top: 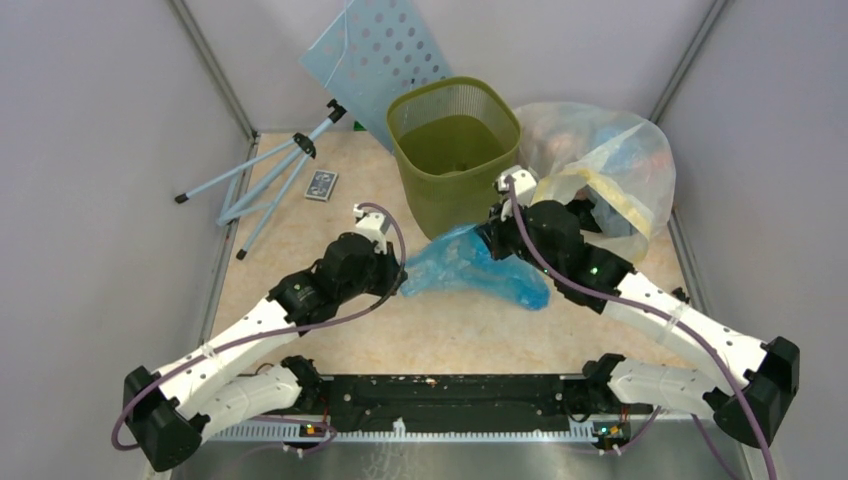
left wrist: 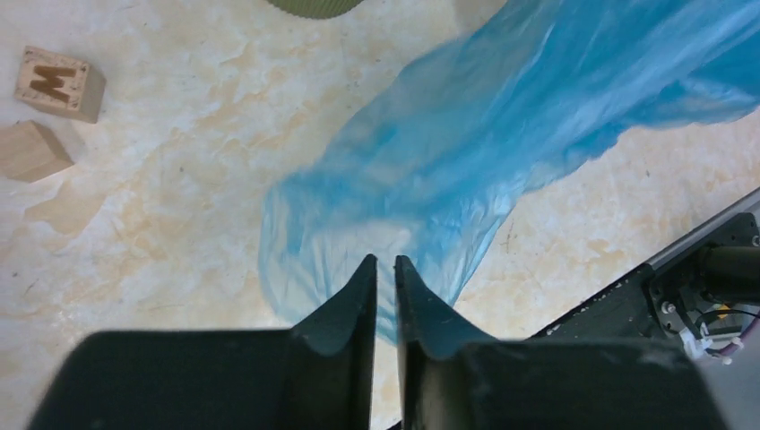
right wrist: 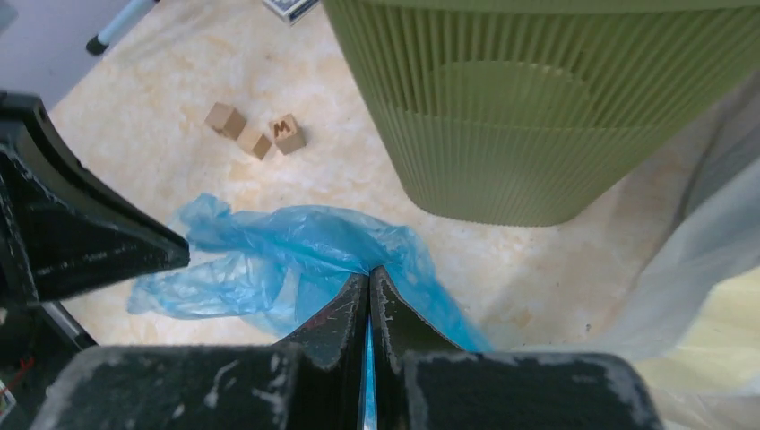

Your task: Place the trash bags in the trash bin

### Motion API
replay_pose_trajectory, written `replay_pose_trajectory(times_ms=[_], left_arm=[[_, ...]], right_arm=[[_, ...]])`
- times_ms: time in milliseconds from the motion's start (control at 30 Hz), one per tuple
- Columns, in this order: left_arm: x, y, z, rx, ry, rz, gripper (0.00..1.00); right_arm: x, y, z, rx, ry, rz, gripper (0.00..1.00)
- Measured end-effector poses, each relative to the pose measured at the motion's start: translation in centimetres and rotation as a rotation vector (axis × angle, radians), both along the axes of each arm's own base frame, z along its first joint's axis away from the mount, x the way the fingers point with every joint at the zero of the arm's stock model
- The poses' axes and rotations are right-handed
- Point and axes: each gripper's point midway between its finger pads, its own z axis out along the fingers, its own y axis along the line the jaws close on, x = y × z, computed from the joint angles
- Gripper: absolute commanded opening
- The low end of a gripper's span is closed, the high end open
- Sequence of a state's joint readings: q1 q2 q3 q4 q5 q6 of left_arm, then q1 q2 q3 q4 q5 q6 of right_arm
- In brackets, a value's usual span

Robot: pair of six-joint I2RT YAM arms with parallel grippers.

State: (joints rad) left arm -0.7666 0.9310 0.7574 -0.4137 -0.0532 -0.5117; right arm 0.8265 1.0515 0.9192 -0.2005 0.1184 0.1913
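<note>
right pincer pinched tight on the thin crinkly light-blue plastic trash bag, bag hanging above the marbled beige table and reaching across to the left pincer, that one's jaws just a sliver apart over the bag's end, olive-green ribbed plastic trash bin upright just beyond the right pincer

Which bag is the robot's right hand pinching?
The thin, crumpled blue bag: the right gripper is shut on its edge. The big clear bag stuffed with colourful things just sits beside the green bin.
</note>
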Motion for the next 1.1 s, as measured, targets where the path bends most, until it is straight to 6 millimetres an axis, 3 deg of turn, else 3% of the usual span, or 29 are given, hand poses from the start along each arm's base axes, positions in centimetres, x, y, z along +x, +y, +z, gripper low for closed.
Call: replay_pose_trajectory(times_ms=[100,200,433,700,833,1000,1100], left_arm=[[-0.2,0.7,-0.4,0.005,-0.006,0.02,0.58],[-0.6,1.2,-0.5,-0.007,-0.015,0.03,0.7],[-1.4,1.8,0.4,-0.081,-0.07,0.037,0.75],[-1.6,1.8,-2.1,-0.089,0.011,0.082,0.77],[-1.7,2.0,-2.6,-0.11,0.066,0.141,0.8],[-1.7,2.6,-2.2,-0.178,0.106,0.239,0.79],[-1.6,3.4,-2.2,-0.191,0.105,0.293,0.78]], right_arm=[[0.4,-0.6,1.2,0.024,-0.004,-0.054,0.0],[0.2,-1.0,0.5,0.007,0.028,-0.071,0.0],[-0.6,-0.9,-0.4,-0.002,0.073,-0.047,0.0],[-2.8,0.7,-1.5,0.033,0.147,0.082,0.0],[-4.5,1.5,-4.0,0.039,0.216,0.142,0.0],[-10.0,3.0,-10.1,0.003,0.328,0.261,0.0],[-12.3,2.4,-13.7,-0.025,0.408,0.283,0.0]])
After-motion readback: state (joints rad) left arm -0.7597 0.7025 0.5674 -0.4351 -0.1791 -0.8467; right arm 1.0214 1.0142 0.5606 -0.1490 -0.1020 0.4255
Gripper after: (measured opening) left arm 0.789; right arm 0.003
